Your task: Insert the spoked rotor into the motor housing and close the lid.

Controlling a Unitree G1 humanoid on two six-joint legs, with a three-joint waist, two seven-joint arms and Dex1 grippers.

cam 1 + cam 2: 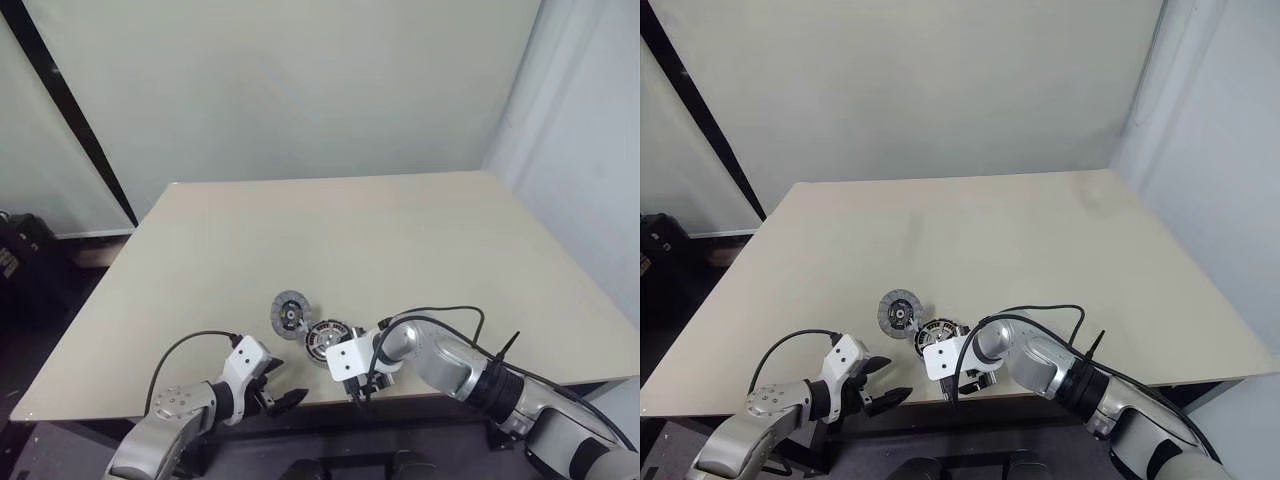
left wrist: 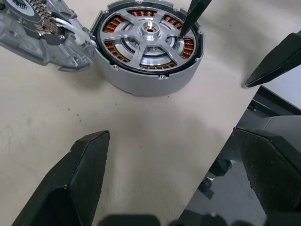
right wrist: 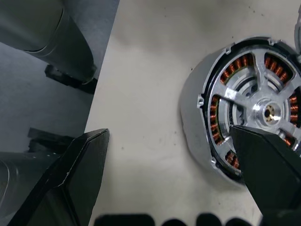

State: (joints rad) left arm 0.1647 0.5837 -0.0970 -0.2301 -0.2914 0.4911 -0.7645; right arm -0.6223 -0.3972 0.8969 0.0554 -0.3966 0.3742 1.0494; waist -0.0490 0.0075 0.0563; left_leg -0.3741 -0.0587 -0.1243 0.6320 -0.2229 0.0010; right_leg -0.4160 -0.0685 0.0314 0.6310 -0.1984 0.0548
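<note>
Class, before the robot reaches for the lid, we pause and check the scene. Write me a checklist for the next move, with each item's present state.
1. Shiny silver spoked rotor sits inside the round grey motor housing with copper windings: ok.
2. Rotor fully seated: cannot tell.
3. Flat dull grey lid with dark hub lies uncovered on the beige table beside the housing: ok.
4. Left gripper open and empty: ok.
5. Right gripper open: ok.
6. Right gripper clear of the housing: not ok, one finger is over the rotor.

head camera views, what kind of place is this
Probably a robot test or lab room: a bare beige table against plain pale walls, with only motor parts on it, the motor housing and lid.
</note>
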